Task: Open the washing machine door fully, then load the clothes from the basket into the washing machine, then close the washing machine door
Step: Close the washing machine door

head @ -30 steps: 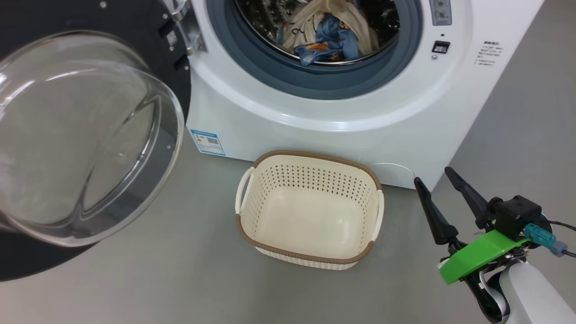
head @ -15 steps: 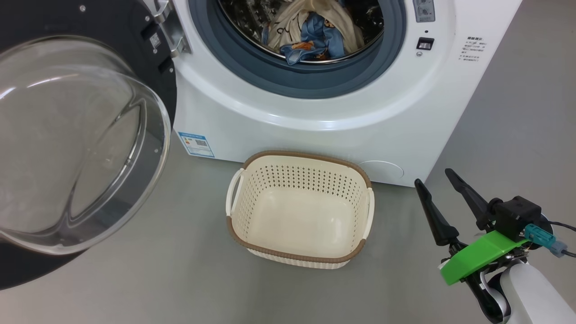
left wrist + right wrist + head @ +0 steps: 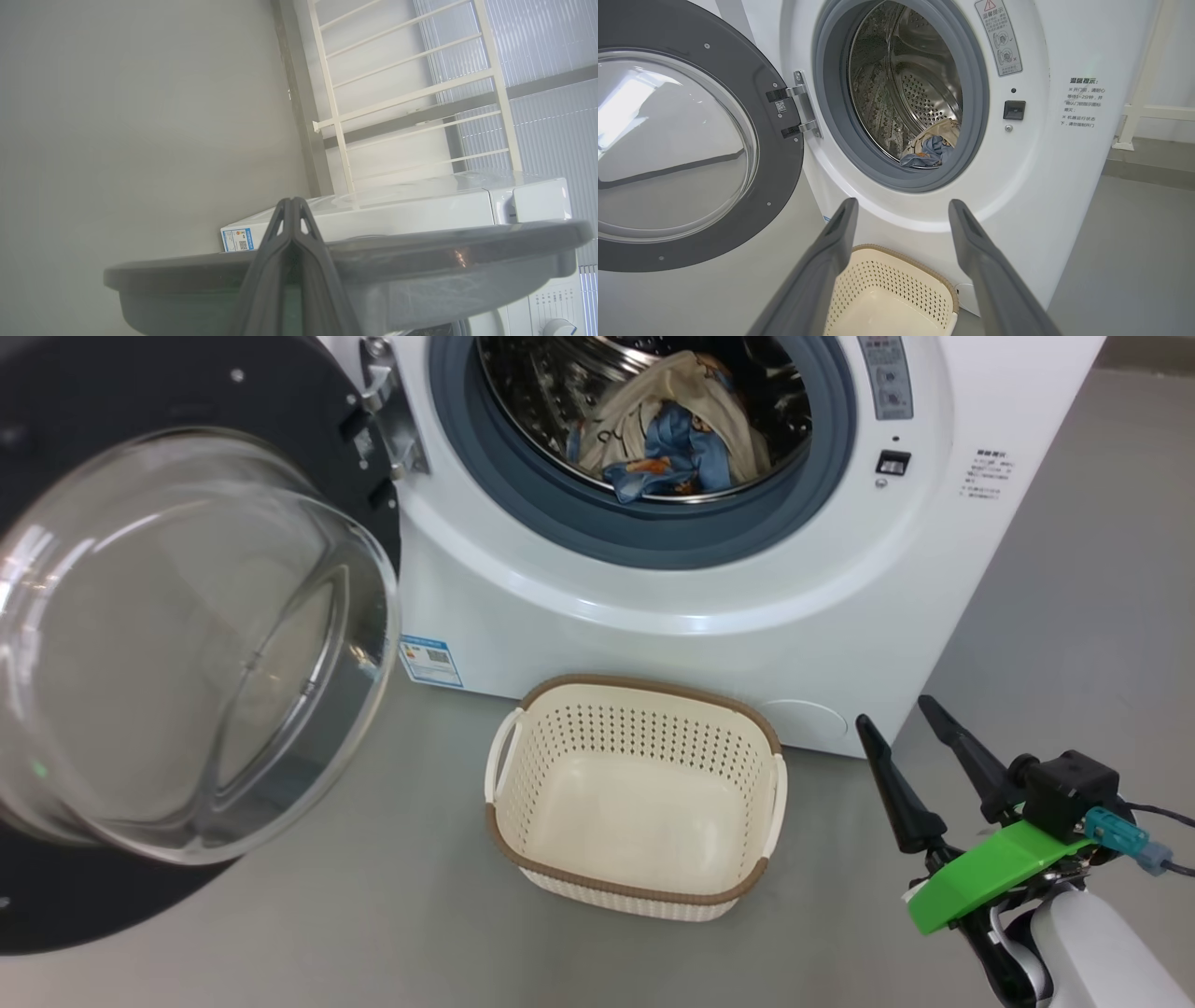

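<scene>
The right claw [image 3: 892, 709] is hanging wide and empty at the lower right of the head view. Its two dark fingers are pointing up toward the machine's lower corner and touching nothing. The left claw [image 3: 292, 204] is showing in its own wrist view with its fingers pressed together and nothing between them. It is sitting in front of the edge-on washing machine door [image 3: 420, 242], and I cannot tell whether it is touching it.

Just left of the right claw, the basket [image 3: 644, 683] is standing bare on the floor [image 3: 373, 915], close in front of the washing machine [image 3: 653, 607]. Above it, the clothes [image 3: 667, 439] are lying heaped inside the drum [image 3: 551, 392], blue print and cream cloth together, behind the grey-blue gasket. The door is standing swung wide on its hinge at the machine's left.

Over the last second the whole head picture has been sliding, first left and up, then back right and down. That is mostly the camera moving, but the door is also starting to swing toward closed. The basket is staying empty, the clothes are staying in the drum, and the door is still open. The right claw is barely shifting.

Loading is looking finished, so closing the door is what is remaining. The left claw, pinched narrow beside the door, is seemingly the one placed to push it.
</scene>
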